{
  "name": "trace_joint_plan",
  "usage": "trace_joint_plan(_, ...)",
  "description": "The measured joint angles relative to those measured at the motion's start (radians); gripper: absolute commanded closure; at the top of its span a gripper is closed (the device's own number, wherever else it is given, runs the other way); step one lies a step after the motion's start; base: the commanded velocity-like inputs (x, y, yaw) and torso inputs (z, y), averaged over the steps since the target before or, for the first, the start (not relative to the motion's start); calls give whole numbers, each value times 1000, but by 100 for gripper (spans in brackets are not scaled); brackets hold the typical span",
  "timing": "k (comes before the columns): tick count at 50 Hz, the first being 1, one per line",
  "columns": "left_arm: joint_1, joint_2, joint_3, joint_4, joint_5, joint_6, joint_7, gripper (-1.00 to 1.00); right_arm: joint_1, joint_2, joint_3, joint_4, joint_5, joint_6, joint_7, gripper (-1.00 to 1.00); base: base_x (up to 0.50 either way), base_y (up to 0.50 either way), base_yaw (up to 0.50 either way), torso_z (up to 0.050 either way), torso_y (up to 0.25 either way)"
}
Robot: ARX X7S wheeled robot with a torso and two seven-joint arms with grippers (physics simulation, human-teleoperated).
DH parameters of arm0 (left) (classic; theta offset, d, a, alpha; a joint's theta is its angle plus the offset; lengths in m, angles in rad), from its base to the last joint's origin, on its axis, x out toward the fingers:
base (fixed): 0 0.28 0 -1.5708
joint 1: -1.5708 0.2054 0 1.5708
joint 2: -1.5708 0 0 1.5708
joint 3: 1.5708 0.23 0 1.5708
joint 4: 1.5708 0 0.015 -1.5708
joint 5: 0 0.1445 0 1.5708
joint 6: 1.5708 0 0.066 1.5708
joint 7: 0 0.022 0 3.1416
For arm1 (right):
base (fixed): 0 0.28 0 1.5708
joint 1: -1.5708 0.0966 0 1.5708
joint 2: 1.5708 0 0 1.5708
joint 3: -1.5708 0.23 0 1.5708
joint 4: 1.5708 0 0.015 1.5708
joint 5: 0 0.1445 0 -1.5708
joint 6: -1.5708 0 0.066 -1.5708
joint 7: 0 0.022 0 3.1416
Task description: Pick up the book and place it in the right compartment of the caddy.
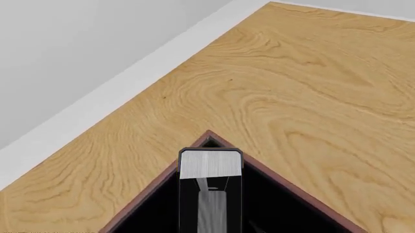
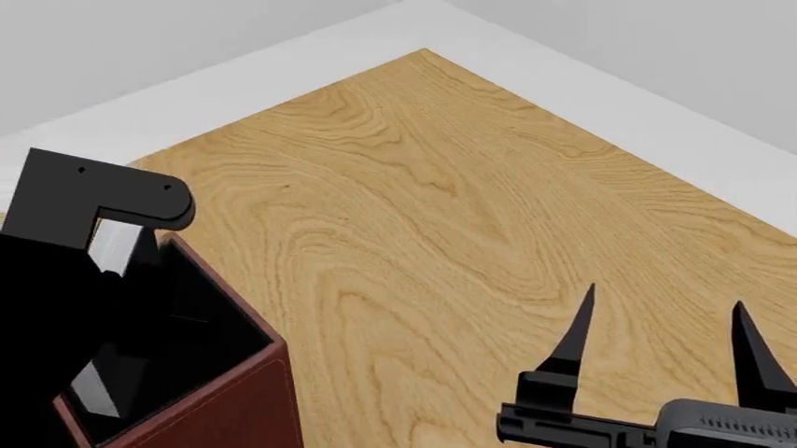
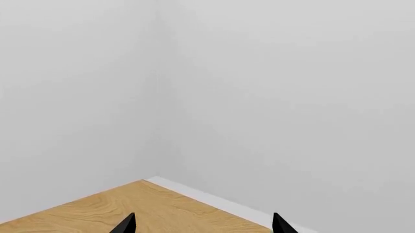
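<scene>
My left gripper (image 1: 210,194) hangs straight down, fingers pinching the book (image 1: 210,164) inside the caddy (image 2: 237,392); my right gripper (image 2: 658,341) points forward, well to the right of the caddy, fingers spread.

The caddy (image 2: 237,392) stood on the table (image 2: 436,215), and I take it as the landmark. The book (image 1: 209,167) stood upright inside its well (image 2: 187,327), against the far corner of the well, with my left gripper (image 2: 106,271) directly above the caddy. My right gripper (image 2: 660,345) hung over the table well to the right of the caddy. The table's far corner lay behind the caddy, towards the right.
</scene>
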Motion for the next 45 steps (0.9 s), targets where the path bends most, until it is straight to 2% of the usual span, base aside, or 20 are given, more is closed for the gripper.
trace_joint_plan(45,102,26,39,-121,111,57,99,100,3,7,-9,8,6,-6,8,-100,0,0,0,0,1)
